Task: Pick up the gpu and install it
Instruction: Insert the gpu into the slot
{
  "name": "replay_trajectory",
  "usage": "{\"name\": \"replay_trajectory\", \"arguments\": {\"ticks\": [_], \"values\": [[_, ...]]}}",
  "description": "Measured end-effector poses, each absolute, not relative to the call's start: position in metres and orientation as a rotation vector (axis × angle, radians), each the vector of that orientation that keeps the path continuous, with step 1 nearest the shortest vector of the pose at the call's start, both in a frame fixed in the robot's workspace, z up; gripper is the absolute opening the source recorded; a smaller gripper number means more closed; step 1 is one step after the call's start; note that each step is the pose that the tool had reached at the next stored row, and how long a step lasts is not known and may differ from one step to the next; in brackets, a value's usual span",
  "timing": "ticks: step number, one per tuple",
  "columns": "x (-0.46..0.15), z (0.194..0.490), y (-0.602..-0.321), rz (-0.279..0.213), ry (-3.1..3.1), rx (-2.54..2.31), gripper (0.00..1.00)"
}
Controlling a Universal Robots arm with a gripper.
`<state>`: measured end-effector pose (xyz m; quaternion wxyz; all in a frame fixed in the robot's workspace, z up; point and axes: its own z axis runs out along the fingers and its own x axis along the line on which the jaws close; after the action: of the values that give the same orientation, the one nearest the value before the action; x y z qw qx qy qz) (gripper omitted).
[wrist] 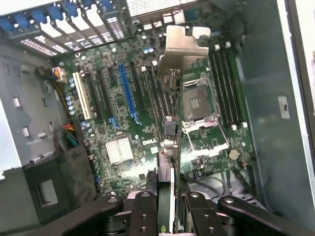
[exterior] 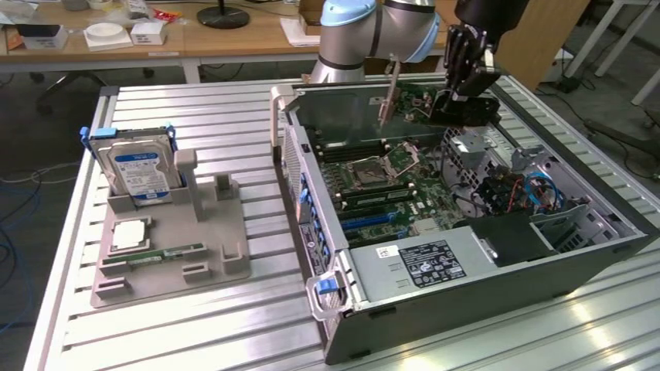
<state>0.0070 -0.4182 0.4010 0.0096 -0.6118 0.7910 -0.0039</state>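
Observation:
In the wrist view my gripper [wrist: 167,219] is shut on the gpu [wrist: 170,142], which I see edge-on, its silver end bracket [wrist: 183,45] at the far end. The card hangs above the motherboard [wrist: 118,128] of the open computer case [exterior: 454,270]. It is over the board's middle, beside the CPU socket [wrist: 197,101] and apart from the blue expansion slot [wrist: 127,93]. From the exterior view, the gripper [exterior: 461,93] hovers over the case's far end. There the gpu [exterior: 418,97] sticks out toward the exterior view's left, its bracket [exterior: 390,97] hanging down.
A grey fixture [exterior: 170,255] on the exterior view's left holds a hard drive [exterior: 139,166], a CPU chip [exterior: 129,232] and a RAM stick [exterior: 165,253]. The case walls, drive cage [exterior: 515,236] and cables [exterior: 521,193] surround the board. A desk [exterior: 154,39] stands behind.

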Motion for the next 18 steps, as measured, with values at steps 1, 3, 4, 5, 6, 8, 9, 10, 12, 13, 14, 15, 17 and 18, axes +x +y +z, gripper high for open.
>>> {"name": "replay_trajectory", "arguments": {"ticks": [1,3,4,5,6,8,9,10,12,13,14,15,17,18], "values": [[0.007,0.400,-0.418,-0.012,2.456,-1.928,0.27],[0.007,0.398,-0.418,-0.010,2.434,-1.958,0.27],[0.007,0.398,-0.419,-0.009,2.426,-1.969,0.27],[0.007,0.397,-0.419,-0.008,2.417,-1.980,0.27],[0.005,0.396,-0.419,-0.008,2.410,-1.989,0.27],[0.001,0.394,-0.419,-0.003,2.404,-1.992,0.27],[-0.001,0.393,-0.419,0.000,2.401,-1.992,0.27],[-0.002,0.392,-0.420,0.002,2.398,-1.992,0.27],[-0.003,0.389,-0.422,0.003,2.390,-2.000,0.27],[-0.003,0.388,-0.422,0.003,2.383,-2.009,0.27],[-0.003,0.386,-0.423,0.004,2.372,-2.022,0.27],[-0.003,0.385,-0.423,0.004,2.360,-2.036,0.27],[-0.003,0.381,-0.423,0.005,2.339,-2.060,0.27],[-0.003,0.379,-0.424,0.005,2.330,-2.069,0.27]]}}
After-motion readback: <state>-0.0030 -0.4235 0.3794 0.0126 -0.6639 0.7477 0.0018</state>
